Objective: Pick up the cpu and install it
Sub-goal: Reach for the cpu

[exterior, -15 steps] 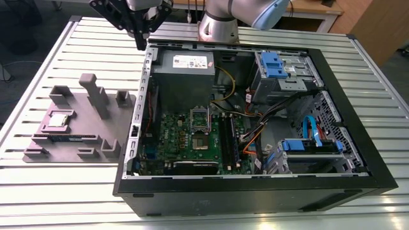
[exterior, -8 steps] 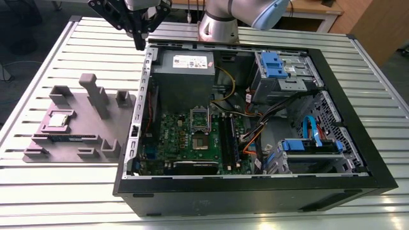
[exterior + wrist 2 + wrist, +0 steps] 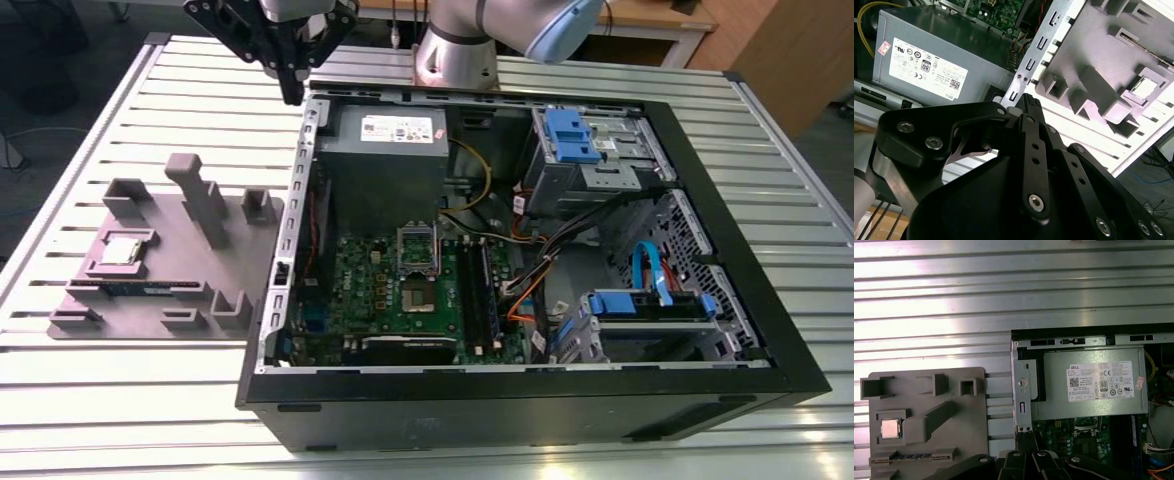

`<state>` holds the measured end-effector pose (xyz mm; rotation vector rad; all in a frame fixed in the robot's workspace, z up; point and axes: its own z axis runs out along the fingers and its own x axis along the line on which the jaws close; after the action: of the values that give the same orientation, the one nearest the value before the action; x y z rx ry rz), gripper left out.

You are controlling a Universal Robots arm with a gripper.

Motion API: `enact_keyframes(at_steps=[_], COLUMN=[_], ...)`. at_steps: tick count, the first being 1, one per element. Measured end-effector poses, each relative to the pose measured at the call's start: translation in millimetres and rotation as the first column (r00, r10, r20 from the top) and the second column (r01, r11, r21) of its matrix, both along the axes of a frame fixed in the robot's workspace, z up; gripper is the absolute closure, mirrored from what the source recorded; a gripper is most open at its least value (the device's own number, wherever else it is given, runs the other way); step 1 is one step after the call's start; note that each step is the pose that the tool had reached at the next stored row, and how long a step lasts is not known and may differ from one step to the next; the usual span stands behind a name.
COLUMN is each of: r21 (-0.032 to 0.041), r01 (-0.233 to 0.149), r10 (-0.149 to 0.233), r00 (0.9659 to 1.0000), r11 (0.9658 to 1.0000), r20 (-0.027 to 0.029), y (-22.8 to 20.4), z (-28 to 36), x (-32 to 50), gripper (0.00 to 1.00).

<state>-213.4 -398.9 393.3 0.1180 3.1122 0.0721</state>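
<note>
- My end effector [image 3: 291, 95] hangs with its black fingers [image 3: 1030, 112] drawn narrow, tips together and gripping nothing. It is above the slatted counter [image 3: 120, 110], just outside the computer case [image 3: 534, 400] wall on the exterior view's left.
- In both wrist views, the grey power supply [image 3: 1054, 390] with its white label sits inside the case, just past the fingertips.
- A grey fixture tray [image 3: 147, 325] lies on the counter beside the case.
- The cpu [image 3: 123, 250] rests flat in a square recess of the tray, well apart from the end effector.
- A narrow green module [image 3: 914, 456] lies in a slot near the cpu.
- The cpu is small and square, with a shiny silver top and a thin tan rim.
- The exterior view gives me the green motherboard [image 3: 354, 290] with its dark framed socket [image 3: 419, 298], and the blue drive caddies [image 3: 567, 135] beyond.
</note>
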Motion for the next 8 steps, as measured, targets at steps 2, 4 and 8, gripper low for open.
enact_keyframes(at_steps=[2, 4, 8], r21=[0.0001, 0.0, 0.0], r01=[0.0, 0.0, 0.0], r10=[0.0, 0.0, 0.0], r00=[1.0, 1.0, 1.0], r11=[1.0, 1.0, 1.0], r20=[0.0, 0.0, 0.0], y=[0.0, 0.0, 0.0], z=[0.0, 0.0, -0.1], x=[-0.6, -2.9, -7.7], gripper=[0.89, 0.89, 0.89])
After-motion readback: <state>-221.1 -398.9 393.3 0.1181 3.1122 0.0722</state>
